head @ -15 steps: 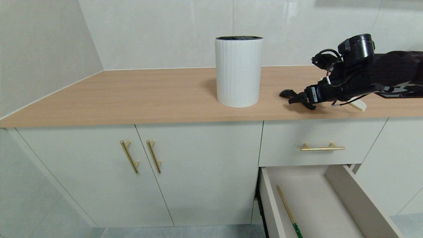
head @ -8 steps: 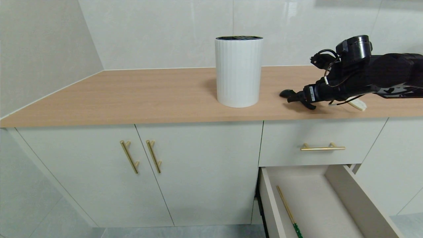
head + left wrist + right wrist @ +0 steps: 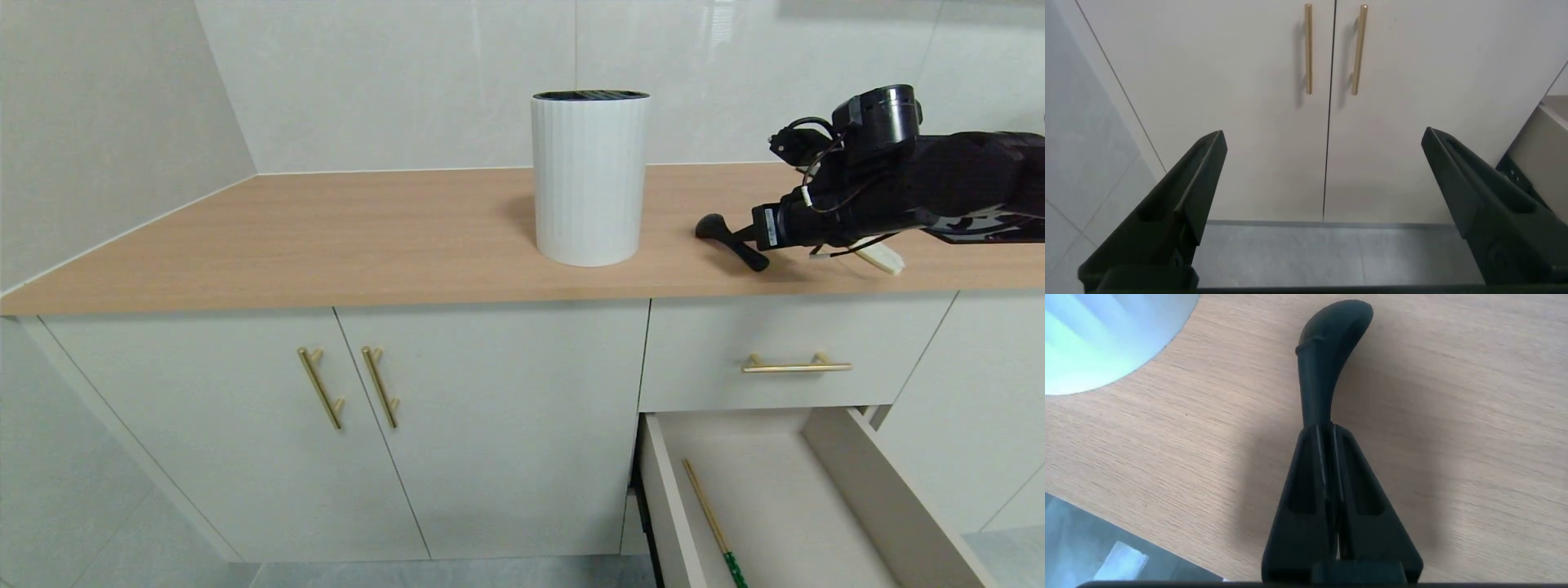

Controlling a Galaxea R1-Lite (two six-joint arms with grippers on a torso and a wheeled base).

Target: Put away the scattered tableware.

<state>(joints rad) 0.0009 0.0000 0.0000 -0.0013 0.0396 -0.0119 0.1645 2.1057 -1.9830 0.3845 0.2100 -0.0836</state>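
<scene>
On a wooden counter (image 3: pixel 367 237), the robot's right pincer (image 3: pixel 739 241) is pressed together on a black utensil (image 3: pixel 713 228), the rounded end pointing toward a tall white ribbed canister (image 3: pixel 589 175) just beside it. From the right wrist, the pincer (image 3: pixel 1323 437) grips the utensil (image 3: pixel 1327 343) where the handle narrows, low over the wood grain; whether the handle touches the counter cannot be told. The left pincer (image 3: pixel 1323 140) hangs spread wide in front of the cupboard doors (image 3: pixel 1331 106) with their two brass handles. Below the counter on the right, a drawer (image 3: pixel 665 506) stands open with a pair of chopsticks (image 3: pixel 710 514) lying along its left wall.
</scene>
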